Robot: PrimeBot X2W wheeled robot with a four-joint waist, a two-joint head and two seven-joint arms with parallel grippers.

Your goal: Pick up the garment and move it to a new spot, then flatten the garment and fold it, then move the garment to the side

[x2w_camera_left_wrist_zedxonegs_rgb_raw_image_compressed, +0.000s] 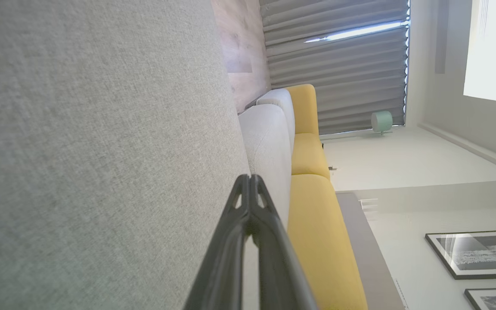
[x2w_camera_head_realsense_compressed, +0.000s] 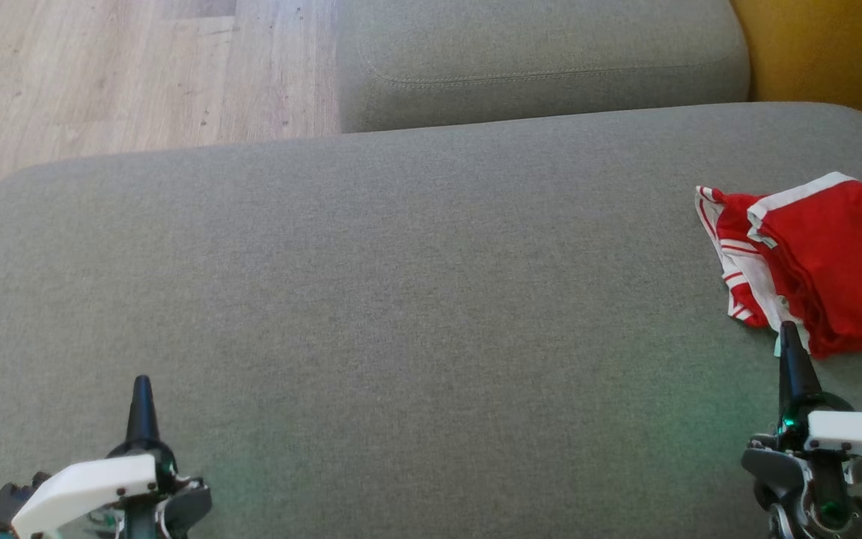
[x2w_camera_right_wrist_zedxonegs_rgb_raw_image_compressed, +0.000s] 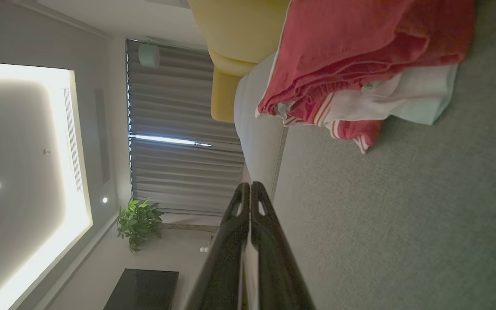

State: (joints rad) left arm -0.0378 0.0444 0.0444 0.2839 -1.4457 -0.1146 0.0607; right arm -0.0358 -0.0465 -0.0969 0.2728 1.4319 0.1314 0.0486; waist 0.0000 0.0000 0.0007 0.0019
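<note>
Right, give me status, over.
Left gripper shut, empty. Right gripper shut, empty, just short of garment. Garment folded on cushion, right side. Nothing between.

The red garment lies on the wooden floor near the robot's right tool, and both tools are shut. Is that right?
One thing is off: the garment lies on the grey cushion, as the head view shows. The rest holds: it is near the right tool, and that one and the left tool are both shut.

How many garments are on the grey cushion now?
1: a red garment with white stripes at the grey cushion's right edge, just beyond the right tool. It runs off frame, so another could be hidden.
</note>
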